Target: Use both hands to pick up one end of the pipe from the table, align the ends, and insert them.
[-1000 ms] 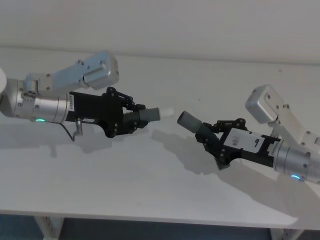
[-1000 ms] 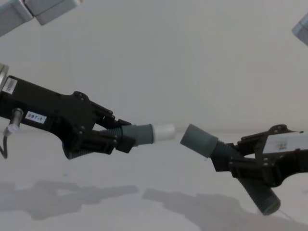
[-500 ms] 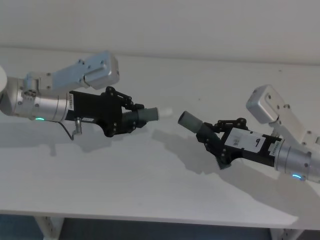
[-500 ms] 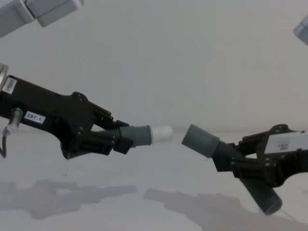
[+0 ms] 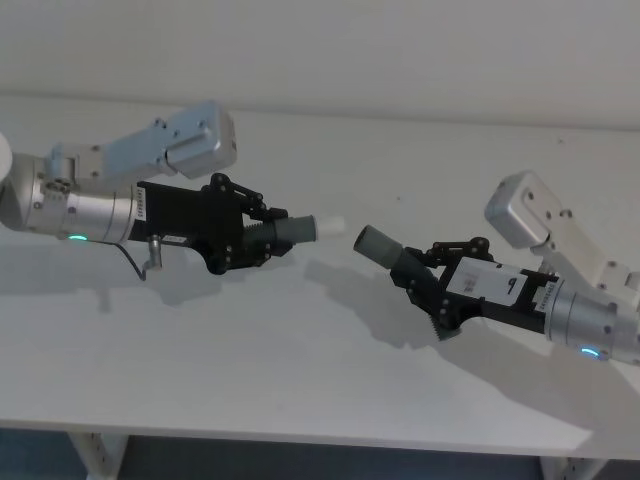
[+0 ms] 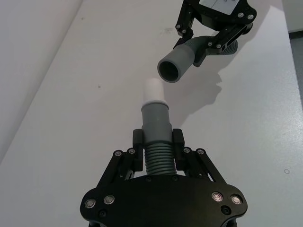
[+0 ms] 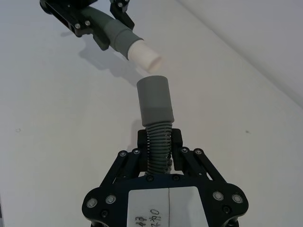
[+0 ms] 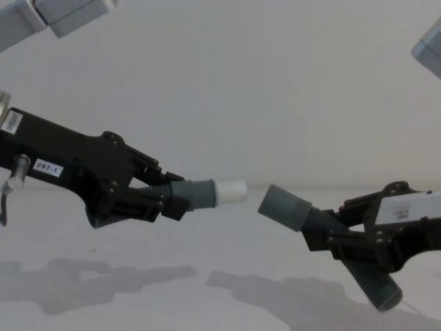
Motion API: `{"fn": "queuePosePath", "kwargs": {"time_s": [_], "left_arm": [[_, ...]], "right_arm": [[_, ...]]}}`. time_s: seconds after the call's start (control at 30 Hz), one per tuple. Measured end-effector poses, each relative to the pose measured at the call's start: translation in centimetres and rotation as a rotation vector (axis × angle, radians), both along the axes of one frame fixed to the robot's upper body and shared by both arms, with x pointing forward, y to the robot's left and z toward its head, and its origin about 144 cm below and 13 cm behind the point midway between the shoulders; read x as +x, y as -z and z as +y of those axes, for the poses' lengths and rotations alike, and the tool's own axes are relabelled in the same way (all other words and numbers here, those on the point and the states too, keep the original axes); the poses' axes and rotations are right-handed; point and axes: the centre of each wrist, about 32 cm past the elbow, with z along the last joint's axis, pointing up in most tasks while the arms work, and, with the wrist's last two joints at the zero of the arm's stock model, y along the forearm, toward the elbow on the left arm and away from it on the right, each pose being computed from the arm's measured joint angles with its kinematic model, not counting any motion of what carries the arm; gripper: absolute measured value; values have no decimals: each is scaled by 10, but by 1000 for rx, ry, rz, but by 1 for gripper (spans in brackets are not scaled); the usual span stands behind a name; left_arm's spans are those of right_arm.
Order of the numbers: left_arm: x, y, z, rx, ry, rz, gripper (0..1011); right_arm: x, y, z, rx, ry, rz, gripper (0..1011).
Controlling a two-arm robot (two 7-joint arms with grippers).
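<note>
Both pipe pieces hang above the white table (image 5: pixel 300 380). My left gripper (image 5: pixel 262 235) is shut on the ribbed middle of the piece with the white plug tip (image 5: pixel 333 224), which points right. My right gripper (image 5: pixel 425 285) is shut on the other ribbed piece, whose grey socket collar (image 5: pixel 373 243) tilts up and left toward the tip. A small gap separates the two ends. In the chest view the tip (image 8: pixel 232 191) sits slightly higher than the collar (image 8: pixel 284 207). From the left wrist view the socket's open mouth (image 6: pixel 169 71) faces the tip (image 6: pixel 153 90), offset to one side.
The table's front edge (image 5: pixel 300 432) runs along the bottom of the head view, with a frame leg (image 5: pixel 105 455) below it. A plain pale wall (image 8: pixel 275 83) stands behind the table. Shadows of both arms fall on the surface under the grippers.
My right gripper has shifted a little left and down with its socket piece. The left gripper and the white-tipped piece have barely moved, and the gap between the ends is about the same.
</note>
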Motion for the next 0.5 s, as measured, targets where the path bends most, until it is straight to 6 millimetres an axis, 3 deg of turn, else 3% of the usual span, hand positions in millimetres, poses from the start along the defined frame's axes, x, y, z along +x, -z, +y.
{"fn": "queuePosePath", "kwargs": {"time_s": [0.5], "left_arm": [[-3, 0, 3, -1, 4, 8, 351]], "right_arm": [[2, -1, 4, -17, 14, 16, 278]]}}
